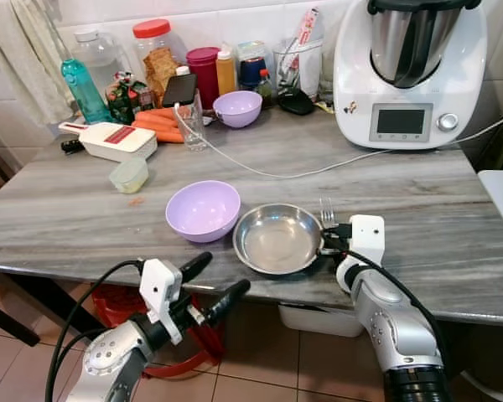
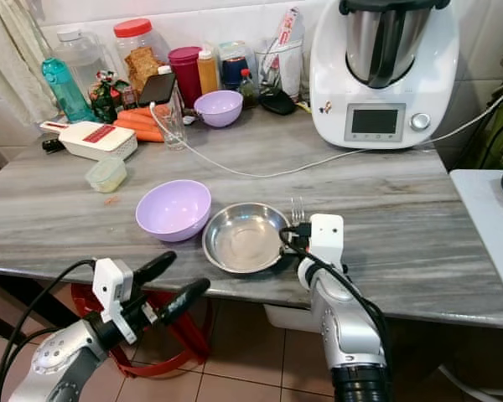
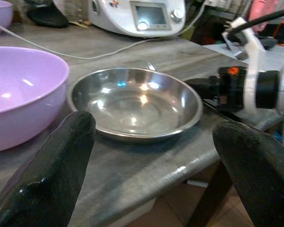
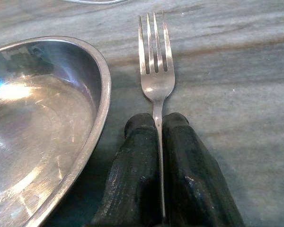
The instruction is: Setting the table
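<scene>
Grey streaked marble table [image 1: 419, 209], cluttered along the back wall; no writing is legible. Right gripper [image 4: 158, 124] pinches the handle of a steel fork [image 4: 155, 71] held just above the table, tines pointing away from it, just beside an empty steel plate [image 1: 278, 239]. An empty lilac bowl [image 1: 203, 209] sits to the left of the plate. Left gripper [image 1: 216, 283] hovers spread wide before the table edge.

The desk [image 1: 419, 201] is grey with darker streaked stone veining. A lilac bowl [image 1: 203, 209] sits beside a shiny silver plate [image 1: 278, 239]. The fork [image 4: 155, 71] is silver, pinched between the right gripper's [image 4: 159, 130] black fingers.
</scene>
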You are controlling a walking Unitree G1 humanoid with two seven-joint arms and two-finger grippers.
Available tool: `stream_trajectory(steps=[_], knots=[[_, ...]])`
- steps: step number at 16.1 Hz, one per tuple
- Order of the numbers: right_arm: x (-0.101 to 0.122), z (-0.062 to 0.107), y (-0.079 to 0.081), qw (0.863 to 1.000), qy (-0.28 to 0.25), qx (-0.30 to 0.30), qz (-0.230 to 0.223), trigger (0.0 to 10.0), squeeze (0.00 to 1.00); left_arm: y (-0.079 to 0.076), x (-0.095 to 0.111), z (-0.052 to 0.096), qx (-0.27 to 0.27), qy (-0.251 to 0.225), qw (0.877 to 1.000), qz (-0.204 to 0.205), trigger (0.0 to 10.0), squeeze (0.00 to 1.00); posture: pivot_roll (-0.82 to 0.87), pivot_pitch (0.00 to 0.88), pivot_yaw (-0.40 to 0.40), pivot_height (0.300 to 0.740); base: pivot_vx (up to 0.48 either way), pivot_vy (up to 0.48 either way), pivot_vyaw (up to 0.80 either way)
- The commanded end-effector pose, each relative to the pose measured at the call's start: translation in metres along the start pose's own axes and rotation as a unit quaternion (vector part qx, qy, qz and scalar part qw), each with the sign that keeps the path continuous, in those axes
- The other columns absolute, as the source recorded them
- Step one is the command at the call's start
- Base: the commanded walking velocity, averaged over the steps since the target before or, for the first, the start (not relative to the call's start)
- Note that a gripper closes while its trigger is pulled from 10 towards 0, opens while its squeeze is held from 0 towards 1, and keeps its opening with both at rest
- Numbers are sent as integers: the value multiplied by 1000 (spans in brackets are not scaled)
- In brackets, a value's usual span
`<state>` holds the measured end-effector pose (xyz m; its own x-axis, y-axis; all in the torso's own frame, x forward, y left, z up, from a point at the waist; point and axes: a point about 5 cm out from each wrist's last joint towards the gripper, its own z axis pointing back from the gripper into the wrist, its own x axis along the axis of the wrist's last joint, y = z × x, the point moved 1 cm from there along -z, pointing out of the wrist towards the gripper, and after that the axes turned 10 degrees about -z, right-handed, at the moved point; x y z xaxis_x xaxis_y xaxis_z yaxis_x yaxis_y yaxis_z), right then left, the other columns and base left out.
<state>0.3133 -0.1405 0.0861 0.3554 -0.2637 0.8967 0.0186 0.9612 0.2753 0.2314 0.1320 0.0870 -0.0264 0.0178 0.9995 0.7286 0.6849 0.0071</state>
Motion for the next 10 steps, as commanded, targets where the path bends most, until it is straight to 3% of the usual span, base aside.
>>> stream_trajectory(steps=[1,3,4,5,6,10], knots=[[1,-3,6,1000,2,7,2,10000,0,-1,2,2,-12,3,1000,-3,10000,0,-70,0,101,740,0,0,0],[-1,-4,4,1000,6,5,3,10000,0,-4,2,3,-25,5,1000,7,10000,0,-72,0,99,740,0,0,0],[-1,-4,4,1000,7,5,4,10000,792,-4,2,3,-26,5,1000,7,10000,0,-72,0,99,740,0,0,0],[-1,-4,3,1000,8,4,4,10000,792,-4,2,3,-27,6,1000,7,10000,0,-72,0,97,740,0,0,0],[-2,-4,1,1000,9,-3,4,10000,1000,-4,2,4,-28,7,1000,8,10000,0,-72,0,96,740,0,0,0],[0,-5,-4,1000,-1,-27,-8,10000,1000,-5,1,5,-32,13,999,9,10000,0,-73,0,104,740,0,0,0]])
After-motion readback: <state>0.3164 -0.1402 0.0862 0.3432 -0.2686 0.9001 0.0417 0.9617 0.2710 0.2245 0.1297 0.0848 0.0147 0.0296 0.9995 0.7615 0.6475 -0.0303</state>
